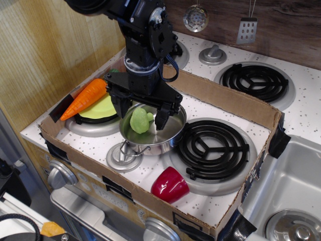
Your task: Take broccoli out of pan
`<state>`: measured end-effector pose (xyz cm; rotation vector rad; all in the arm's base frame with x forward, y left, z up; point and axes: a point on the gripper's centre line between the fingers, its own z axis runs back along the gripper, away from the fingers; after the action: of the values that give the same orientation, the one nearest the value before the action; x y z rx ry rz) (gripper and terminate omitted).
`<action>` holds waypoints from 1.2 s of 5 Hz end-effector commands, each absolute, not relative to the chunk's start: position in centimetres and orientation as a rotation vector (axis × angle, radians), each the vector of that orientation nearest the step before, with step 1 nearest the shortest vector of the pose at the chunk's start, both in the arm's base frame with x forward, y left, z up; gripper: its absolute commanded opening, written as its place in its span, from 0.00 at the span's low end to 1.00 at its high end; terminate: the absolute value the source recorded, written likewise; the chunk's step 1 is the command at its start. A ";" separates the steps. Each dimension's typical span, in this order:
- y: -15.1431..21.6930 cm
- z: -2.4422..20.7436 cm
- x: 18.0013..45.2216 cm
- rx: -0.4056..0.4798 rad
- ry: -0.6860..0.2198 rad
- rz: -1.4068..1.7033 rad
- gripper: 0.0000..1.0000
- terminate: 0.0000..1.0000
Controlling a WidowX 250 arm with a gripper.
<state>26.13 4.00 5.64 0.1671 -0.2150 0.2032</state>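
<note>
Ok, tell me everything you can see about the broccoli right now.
The broccoli is a small pale-green lumpy piece, smooth like plastic. It sits inside the steel pan, on its left half, resting on the floor. The open gripper straddles it, one finger on each side; whether they touch it is unclear.

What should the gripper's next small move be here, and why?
Probably lower the open fingers further. The gripper is open and still just above the pan, with one finger on each side of the broccoli, which still sits inside the pan.
</note>
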 end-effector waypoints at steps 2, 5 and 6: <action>5.3 4.4 27.1 0.128 -0.268 0.208 1.00 0.00; 5.6 3.3 27.6 0.103 -0.289 0.188 1.00 0.00; 5.4 3.2 27.7 0.100 -0.301 0.175 1.00 0.00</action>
<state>27.24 5.17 2.60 0.0950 -0.2771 0.1766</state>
